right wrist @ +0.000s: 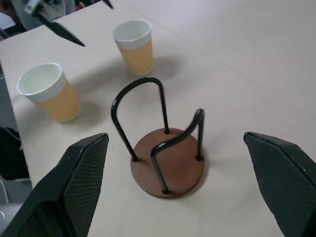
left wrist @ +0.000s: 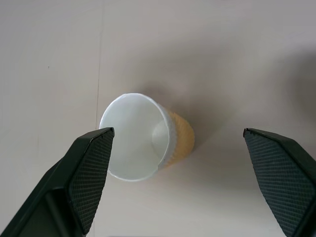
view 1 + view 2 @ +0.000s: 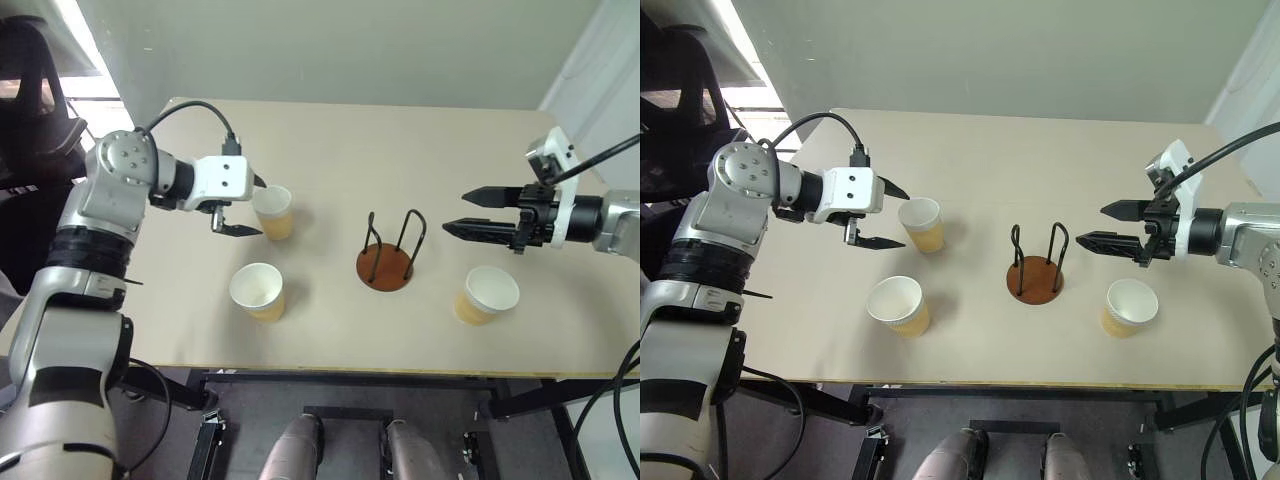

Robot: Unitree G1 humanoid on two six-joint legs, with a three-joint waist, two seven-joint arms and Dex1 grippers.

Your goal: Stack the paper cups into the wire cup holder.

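A: Nearest the bench [image 3: 400, 130] edge: two paper cups, the near left cup [image 3: 258, 290] and the right cup [image 3: 485, 295], both upright. The far left cup [image 3: 273, 211] stands behind.

B: Holder status?

A: The wire cup holder [image 3: 386, 262] stands empty between them. Nothing stacked; all three cups remain.

B: Fingers?

A: Left gripper [image 3: 243, 206] spread beside the far cup; right gripper [image 3: 470, 212] spread, holding nothing.

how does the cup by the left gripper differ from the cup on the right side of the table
The far left cup stands just past the open left gripper's fingertips; the right cup stands nearer the table's front edge, below the open right gripper. The left cup is farther from the holder than the right cup. Both are upright, empty and alike.
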